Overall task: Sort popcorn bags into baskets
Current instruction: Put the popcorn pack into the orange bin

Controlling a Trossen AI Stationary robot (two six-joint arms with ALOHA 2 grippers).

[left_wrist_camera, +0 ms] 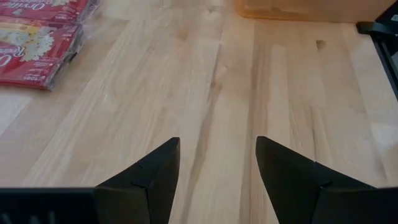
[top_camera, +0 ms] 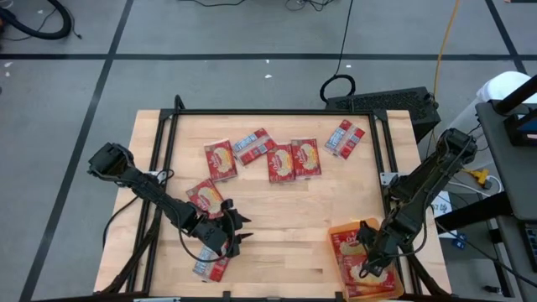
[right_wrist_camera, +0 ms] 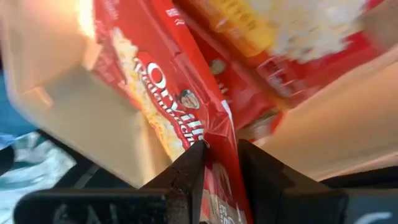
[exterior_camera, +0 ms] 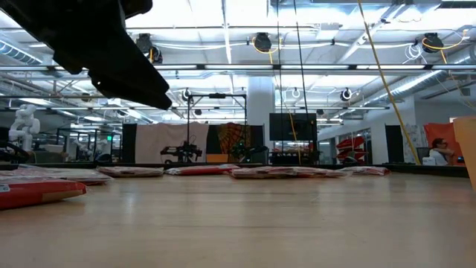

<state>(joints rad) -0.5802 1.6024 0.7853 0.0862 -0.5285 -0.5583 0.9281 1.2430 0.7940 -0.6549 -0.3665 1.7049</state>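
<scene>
Several red popcorn bags lie flat on the wooden table: a far row (top_camera: pixel 281 162), one apart (top_camera: pixel 344 137), one at the left (top_camera: pixel 205 195) and one at the near edge (top_camera: pixel 210 267). The orange basket (top_camera: pixel 337 228) sits at the near right with bags in it. My left gripper (top_camera: pixel 233 231) is open over bare wood between the two left bags; in its wrist view it (left_wrist_camera: pixel 217 174) touches nothing. My right gripper (top_camera: pixel 367 256) hangs over the basket, shut on a popcorn bag (right_wrist_camera: pixel 155 87). My right gripper pinches the red bag between its two fingers at one edge (right_wrist_camera: pixel 216 144), coming from above over the basket. The bag stretches away from the fingers, tilted, above the basket's pale orange floor (right_wrist_camera: pixel 81 106). Whether its far end rests on the bag below I cannot tell.
A black frame (top_camera: pixel 277 112) runs round the table's far and side edges. Bare wood lies in the near middle between my two grippers. In the low view my left arm (exterior_camera: pixel 97 45) is dark at the upper left, and the basket wall (exterior_camera: pixel 468 149) stands at the right edge.
</scene>
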